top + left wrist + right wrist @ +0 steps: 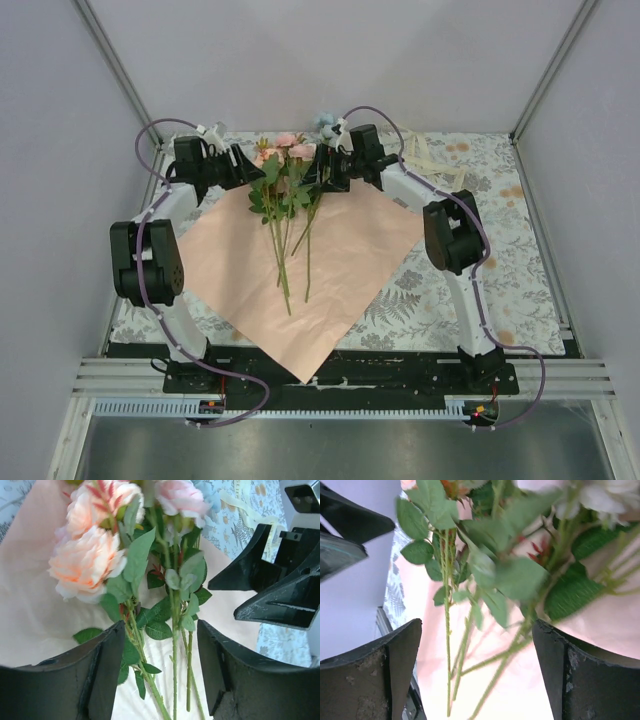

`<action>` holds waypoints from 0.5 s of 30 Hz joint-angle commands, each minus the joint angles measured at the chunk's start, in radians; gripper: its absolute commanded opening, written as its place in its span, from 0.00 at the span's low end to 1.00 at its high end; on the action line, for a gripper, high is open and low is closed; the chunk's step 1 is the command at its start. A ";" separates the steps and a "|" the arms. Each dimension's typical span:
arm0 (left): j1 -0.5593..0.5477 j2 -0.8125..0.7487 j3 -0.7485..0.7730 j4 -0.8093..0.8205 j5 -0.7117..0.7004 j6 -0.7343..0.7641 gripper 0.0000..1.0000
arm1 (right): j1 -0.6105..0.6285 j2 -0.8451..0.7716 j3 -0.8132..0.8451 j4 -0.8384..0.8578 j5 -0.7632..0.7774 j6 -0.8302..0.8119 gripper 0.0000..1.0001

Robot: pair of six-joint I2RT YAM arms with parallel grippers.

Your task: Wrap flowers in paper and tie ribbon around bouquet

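flowers (285, 188): lying mid-table on the paper (340, 270), blooms far, stems near
handling: likely light, floppy, with crushable heads
hold: best at the bare stems, below the leaves
left gripper (160, 630): jaws apart, empty
right gripper (477, 625): wide, empty

Count on inspection:
- One sheet of paper (300, 270).
- One loose bunch of flowers (285, 190); stems overlap, at least three, exact number unclear.
- Three peach-pink roses (85, 562).
- One pale blue cluster (325, 120), far side.
- One white bloom (600, 495), blurred.
- One ribbon (250, 512), far right.
- One tablecloth (500, 270).
- Two arms: left arm (150, 260), right arm (452, 235).
- Two grippers: left gripper (161, 625), right gripper (477, 622); two fingers each.
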 commanded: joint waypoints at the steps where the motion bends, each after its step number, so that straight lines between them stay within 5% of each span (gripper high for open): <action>1: -0.024 -0.087 0.054 -0.112 -0.054 0.213 0.62 | -0.021 -0.168 -0.064 -0.111 0.049 -0.153 0.98; 8: -0.176 -0.108 0.046 -0.191 -0.108 0.330 0.50 | -0.109 -0.201 -0.141 -0.095 0.121 -0.157 0.68; 15: -0.219 -0.082 0.057 -0.152 -0.138 0.276 0.49 | -0.113 -0.032 0.034 -0.093 0.142 -0.051 0.62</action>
